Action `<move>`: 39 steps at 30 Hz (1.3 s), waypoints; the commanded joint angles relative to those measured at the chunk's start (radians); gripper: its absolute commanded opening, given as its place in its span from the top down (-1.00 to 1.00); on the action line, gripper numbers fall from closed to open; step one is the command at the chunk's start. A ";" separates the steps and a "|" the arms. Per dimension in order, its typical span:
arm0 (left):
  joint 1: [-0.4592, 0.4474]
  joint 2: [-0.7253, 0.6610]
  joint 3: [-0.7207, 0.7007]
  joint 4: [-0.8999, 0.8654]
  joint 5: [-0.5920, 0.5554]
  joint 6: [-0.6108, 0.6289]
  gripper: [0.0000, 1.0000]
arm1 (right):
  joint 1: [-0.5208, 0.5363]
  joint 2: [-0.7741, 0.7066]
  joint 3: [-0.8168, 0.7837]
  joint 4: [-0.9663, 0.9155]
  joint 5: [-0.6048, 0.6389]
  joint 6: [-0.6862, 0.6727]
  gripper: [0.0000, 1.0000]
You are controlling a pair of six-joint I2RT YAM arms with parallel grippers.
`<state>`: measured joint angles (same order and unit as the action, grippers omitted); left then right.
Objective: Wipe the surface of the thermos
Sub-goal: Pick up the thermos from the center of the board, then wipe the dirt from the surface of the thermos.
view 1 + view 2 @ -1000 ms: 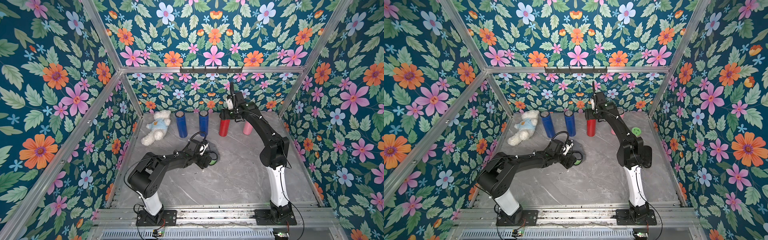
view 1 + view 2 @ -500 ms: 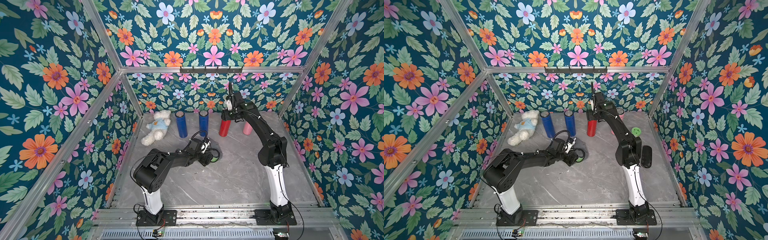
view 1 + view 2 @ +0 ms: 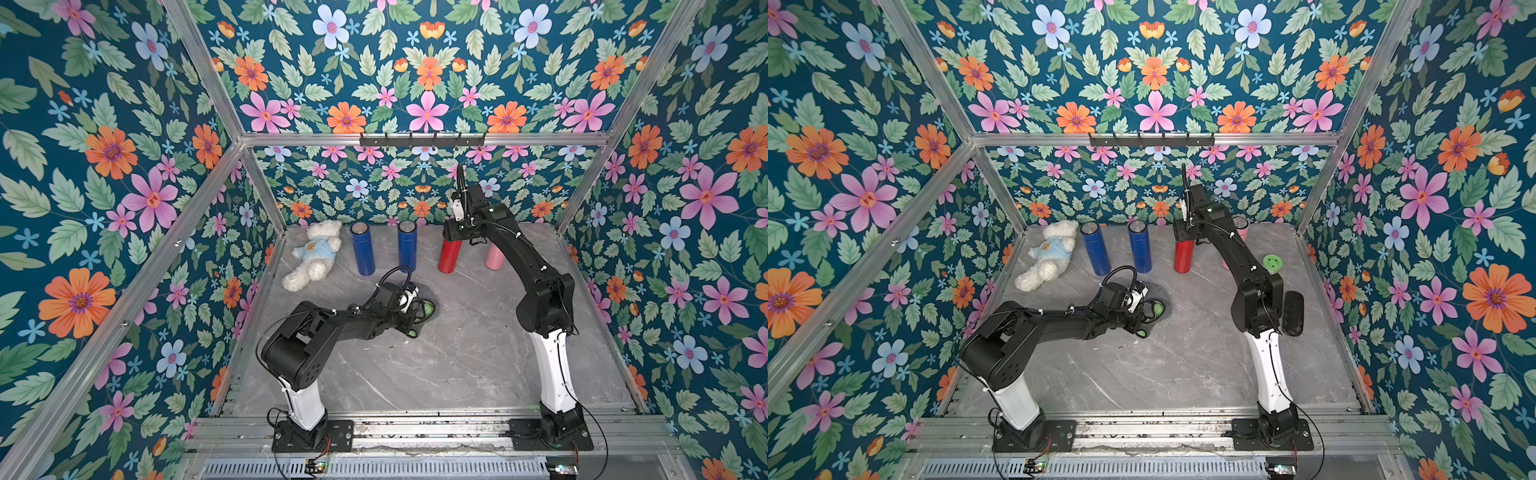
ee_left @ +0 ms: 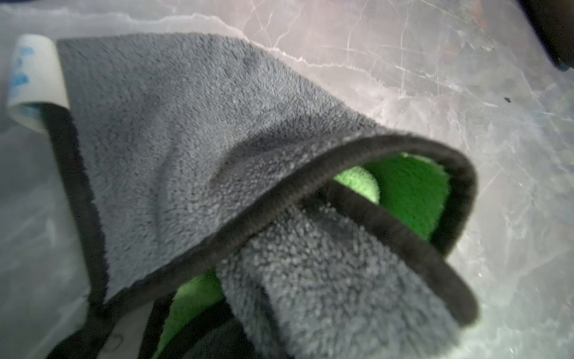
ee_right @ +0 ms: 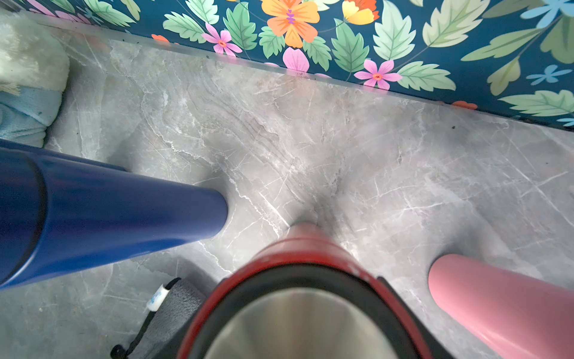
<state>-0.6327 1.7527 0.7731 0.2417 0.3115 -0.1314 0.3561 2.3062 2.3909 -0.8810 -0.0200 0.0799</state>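
The red thermos (image 3: 449, 257) (image 3: 1183, 259) stands upright near the back wall. My right gripper (image 3: 453, 235) (image 3: 1185, 237) comes down over its top, and in the right wrist view its black fingers press both sides of the red rim (image 5: 304, 248) around the steel lid. A grey cloth with a green underside (image 3: 424, 309) (image 3: 1156, 309) lies bunched in the middle of the table. My left gripper (image 3: 409, 320) (image 3: 1140, 322) is shut on it, low over the marble. The left wrist view is filled by the cloth (image 4: 186, 140), which hides the jaws.
Two blue thermoses (image 3: 363, 253) (image 3: 407, 249) and a pink one (image 3: 494, 257) stand in the same back row. A white teddy bear (image 3: 313, 259) lies at the back left. A green lid (image 3: 1272, 262) and a black oblong object (image 3: 1292, 313) sit by the right wall.
My left gripper has closed on the cloth and bunched it up. My right gripper has narrowed around the red thermos's top and stays there.
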 commanded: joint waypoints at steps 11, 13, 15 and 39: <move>0.005 -0.236 -0.133 0.045 -0.080 -0.056 1.00 | 0.002 -0.054 -0.012 -0.059 -0.011 -0.034 1.00; 0.007 -0.273 -0.143 0.062 -0.093 -0.069 1.00 | 0.002 -0.077 -0.031 -0.064 -0.019 -0.047 1.00; 0.010 -0.306 -0.155 0.081 -0.098 -0.081 1.00 | 0.003 -0.115 -0.066 -0.062 -0.021 -0.059 1.00; 0.034 -0.540 -0.072 0.242 0.289 -0.290 1.00 | 0.243 -1.027 -1.153 0.334 -0.249 -0.313 1.00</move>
<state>-0.5980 1.2098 0.6964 0.3985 0.4965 -0.3569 0.5598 1.3064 1.2728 -0.6365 -0.2230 -0.1860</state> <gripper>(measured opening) 0.116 0.664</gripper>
